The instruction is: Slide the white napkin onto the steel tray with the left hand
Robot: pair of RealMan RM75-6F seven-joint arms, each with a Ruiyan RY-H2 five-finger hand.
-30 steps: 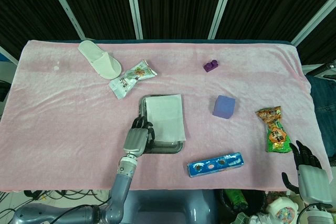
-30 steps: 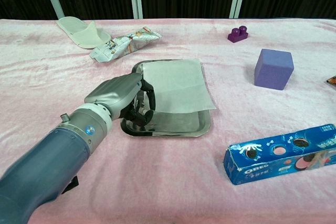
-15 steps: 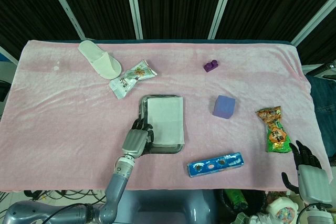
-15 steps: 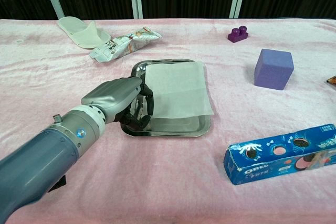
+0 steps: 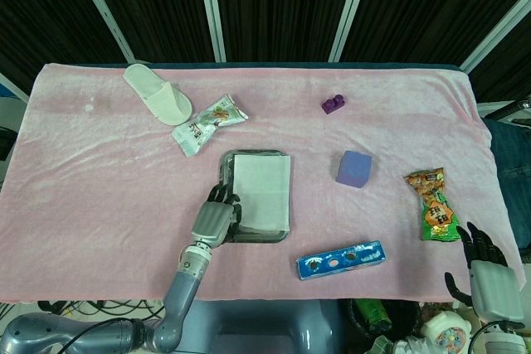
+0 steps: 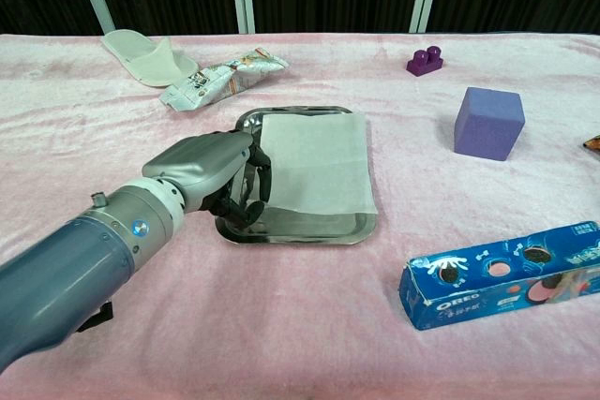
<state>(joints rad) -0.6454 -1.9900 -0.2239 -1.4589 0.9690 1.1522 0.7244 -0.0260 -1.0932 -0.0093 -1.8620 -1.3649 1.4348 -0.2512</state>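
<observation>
The white napkin (image 5: 262, 191) lies flat on the steel tray (image 5: 226, 165) near the table's middle, its right edge running along the tray's right rim. In the chest view the napkin (image 6: 314, 161) covers most of the tray (image 6: 300, 233). My left hand (image 6: 211, 170) rests palm-down over the tray's left side, fingers bent down onto the metal beside the napkin's left edge; it also shows as the left hand (image 5: 217, 217) in the head view. It holds nothing. My right hand (image 5: 489, 275) hangs off the table's near right corner, fingers spread and empty.
A white slipper (image 5: 158, 94) and a snack packet (image 5: 209, 124) lie behind the tray to the left. To the right are a purple cube (image 5: 354, 168), a small purple block (image 5: 333, 105), a chips bag (image 5: 432, 203), and an Oreo box (image 5: 341, 259) near the front edge.
The napkin has slid toward the front and squared up on the tray, no longer hanging over its near right corner. My left hand has drawn slightly left. The right hand has not moved.
</observation>
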